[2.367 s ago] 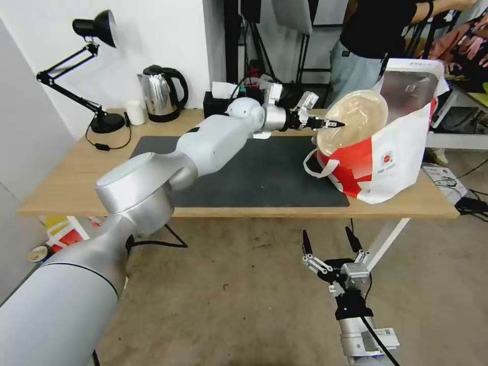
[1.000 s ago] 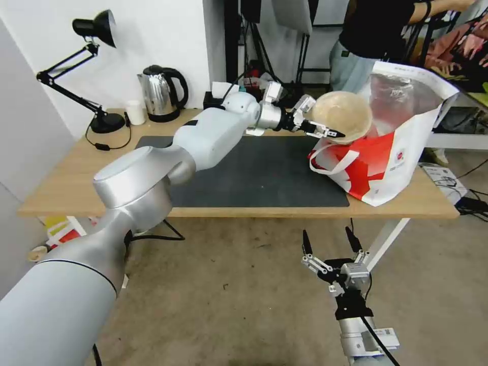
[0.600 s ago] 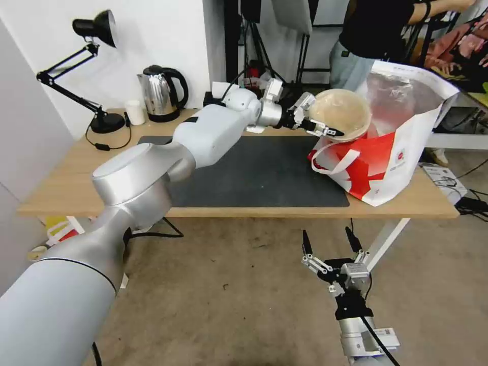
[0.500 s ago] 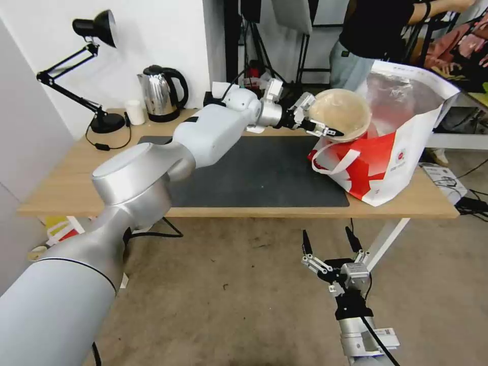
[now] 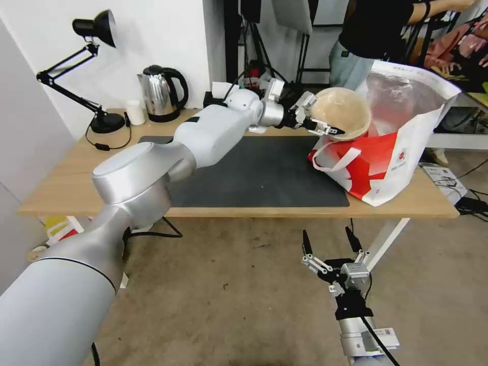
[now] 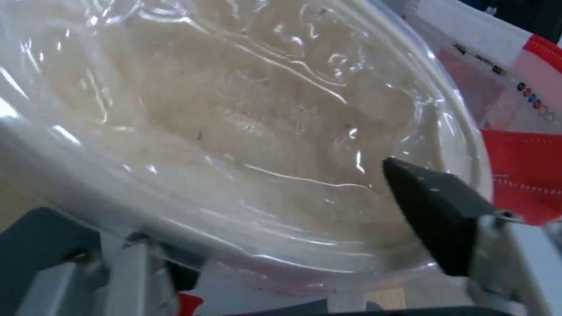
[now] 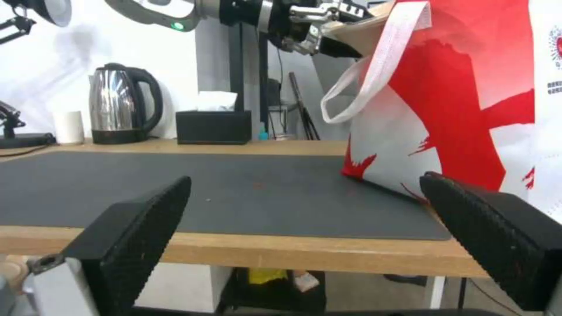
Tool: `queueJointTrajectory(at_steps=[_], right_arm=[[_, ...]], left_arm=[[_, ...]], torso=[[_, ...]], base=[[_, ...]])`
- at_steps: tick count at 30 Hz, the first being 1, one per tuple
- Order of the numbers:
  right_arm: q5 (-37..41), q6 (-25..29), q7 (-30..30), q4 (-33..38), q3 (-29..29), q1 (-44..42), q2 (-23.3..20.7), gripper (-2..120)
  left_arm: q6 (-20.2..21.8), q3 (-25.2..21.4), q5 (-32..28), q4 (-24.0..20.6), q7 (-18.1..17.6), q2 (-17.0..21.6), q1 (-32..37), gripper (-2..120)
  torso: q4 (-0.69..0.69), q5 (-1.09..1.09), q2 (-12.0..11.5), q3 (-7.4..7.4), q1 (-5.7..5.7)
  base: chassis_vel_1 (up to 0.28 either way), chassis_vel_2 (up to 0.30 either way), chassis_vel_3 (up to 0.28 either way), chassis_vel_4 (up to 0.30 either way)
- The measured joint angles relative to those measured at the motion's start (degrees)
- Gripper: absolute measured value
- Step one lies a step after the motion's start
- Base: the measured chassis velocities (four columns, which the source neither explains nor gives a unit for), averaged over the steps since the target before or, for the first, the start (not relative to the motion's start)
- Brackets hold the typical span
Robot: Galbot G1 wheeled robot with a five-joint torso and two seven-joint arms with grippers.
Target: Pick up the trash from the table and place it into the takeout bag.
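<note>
Left gripper (image 5: 325,128) open around the rim of the beige bowl (image 5: 341,113), closing on it, the bowl tilted over the mouth of the takeout bag (image 5: 391,152), at roughly 2 o'clock on the table (image 5: 76,173). Bowl's far side lying hidden against the foil lining; not clear whether touching it. In the left wrist view, bowl (image 6: 246,114) covered by crinkled clear film, one dark fingertip (image 6: 433,210) at the rim, the second finger cut off by the bowl's edge. Bag's inside contents not visible. Bag standing at the mat's (image 5: 264,173) 3 o'clock end, one white strap looping outward.

Right gripper (image 5: 329,244) hanging below the table edge at 6 o'clock, fingers spread wide, gripping nothing; in its own view, pads (image 7: 140,219) framing the mat and bag (image 7: 456,109).

Kettle (image 5: 161,92) and tissue box (image 5: 216,101) sitting at 11 to 12 o'clock, near the wall.

Compared with the frame from 2.4 s ago: bowl turned from nearly upright on edge to leaning over the opening; bag mouth pushed wider. Since 0.5 s ago, barely changing.
</note>
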Motion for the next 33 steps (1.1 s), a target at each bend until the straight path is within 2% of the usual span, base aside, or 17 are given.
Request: queueJointTrajectory(at_steps=[1,2,7,8,9,12,16,20,28,33], right_arm=[[0.0,0.0,0.0,0.0,0.0,0.0,0.0,100],[0.0,0.0,0.0,0.0,0.0,0.0,0.0,100],[0.0,0.0,0.0,0.0,0.0,0.0,0.0,100],[0.0,0.0,0.0,0.0,0.0,0.0,0.0,100],[0.0,0.0,0.0,0.0,0.0,0.0,0.0,100],[0.0,0.0,0.0,0.0,0.0,0.0,0.0,100],[0.0,0.0,0.0,0.0,0.0,0.0,0.0,100],[0.0,0.0,0.0,0.0,0.0,0.0,0.0,100],[0.0,0.0,0.0,0.0,0.0,0.0,0.0,100],[0.0,0.0,0.0,0.0,0.0,0.0,0.0,100]], left_arm=[[-0.06,0.04,0.0,-0.06,-0.08,0.0,-0.02,62],[-0.06,0.04,0.0,-0.06,-0.08,0.0,-0.02,62],[-0.66,0.44,-0.01,-0.16,-0.33,0.01,-0.14,40],[-0.66,0.44,-0.01,-0.16,-0.33,0.01,-0.14,40],[-0.94,0.61,0.0,-0.19,-0.37,0.01,-0.15,33],[-1.15,0.62,0.0,-0.27,-0.43,0.02,-0.18,28],[-2.14,0.49,-0.07,-0.35,-1.25,0.01,-0.79,7],[-2.78,0.49,-0.09,-0.4,-1.72,0.02,-0.86,0],[-4.11,0.26,-0.15,-0.72,-3.01,0.04,-0.8,0],[-4.74,-1.94,-0.77,-1.21,-4.48,0.05,-1.69,0]], torso=[[0.0,0.0,0.0,0.0,0.0],[0.0,0.0,0.0,0.0,0.0],[0.0,0.0,0.0,0.0,0.0],[0.0,0.0,0.0,0.0,0.0],[0.0,0.0,0.0,0.0,0.0],[0.0,0.0,0.0,0.0,0.0],[0.0,0.0,0.0,0.0,0.0],[0.0,0.0,0.0,0.0,0.0],[0.0,0.0,0.0,0.0,0.0],[0.0,0.0,0.0,0.0,0.0]], base=[[0.0,0.0,0.0,0.0],[0.0,0.0,0.0,0.0],[0.0,0.0,0.0,0.0],[0.0,0.0,0.0,0.0],[0.0,0.0,0.0,0.0],[0.0,0.0,0.0,0.0],[0.0,0.0,0.0,0.0],[0.0,0.0,0.0,0.0],[0.0,0.0,0.0,0.0],[0.0,0.0,0.0,0.0]])
